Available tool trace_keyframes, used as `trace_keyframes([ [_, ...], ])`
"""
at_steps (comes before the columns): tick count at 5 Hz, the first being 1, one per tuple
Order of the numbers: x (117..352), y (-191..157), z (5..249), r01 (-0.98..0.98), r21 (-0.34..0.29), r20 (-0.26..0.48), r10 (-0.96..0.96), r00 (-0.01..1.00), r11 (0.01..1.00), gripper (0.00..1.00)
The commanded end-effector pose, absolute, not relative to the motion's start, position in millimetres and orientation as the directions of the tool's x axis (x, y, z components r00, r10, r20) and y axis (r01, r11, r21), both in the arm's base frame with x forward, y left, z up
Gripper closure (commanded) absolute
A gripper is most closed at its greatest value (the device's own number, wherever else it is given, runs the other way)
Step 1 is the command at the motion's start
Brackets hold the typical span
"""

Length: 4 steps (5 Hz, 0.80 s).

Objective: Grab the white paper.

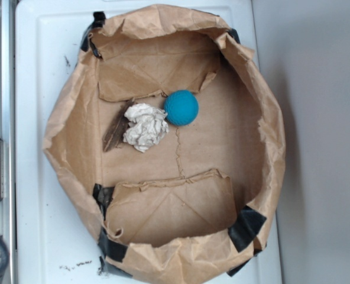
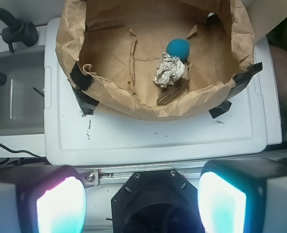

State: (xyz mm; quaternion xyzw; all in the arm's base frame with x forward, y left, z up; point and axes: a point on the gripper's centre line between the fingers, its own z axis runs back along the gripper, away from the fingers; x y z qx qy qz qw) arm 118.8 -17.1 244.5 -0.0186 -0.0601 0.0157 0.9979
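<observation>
since the white paper (image 1: pixel 145 126) looks light and crushable, pinch its lumpy middle, away from the teal ball (image 1: pixel 181 107); your end effector (image 2: pixel 141 204) hangs released.

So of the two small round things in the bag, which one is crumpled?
The white paper, a wrinkled off-white wad. The teal ball touching it is smooth. Both lie in the brown paper bag.

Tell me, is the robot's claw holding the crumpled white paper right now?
No, the white paper lies inside the brown bag, far from the open gripper.
</observation>
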Motion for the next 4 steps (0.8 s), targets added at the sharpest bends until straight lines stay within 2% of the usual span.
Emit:
trace_keyframes([
  [1, 118.8, -17.1, 244.5, -0.029, -0.039, 0.119, 0.034, 0.992, 0.999, 0.00],
  [3, 213.7, -24.5, 233.3, -0.141, 0.007, 0.112, 0.139, 0.984, 0.990, 0.00],
  [4, 249.4, -24.0, 213.1, -0.161, 0.026, 0.107, 0.158, 0.982, 0.987, 0.00],
])
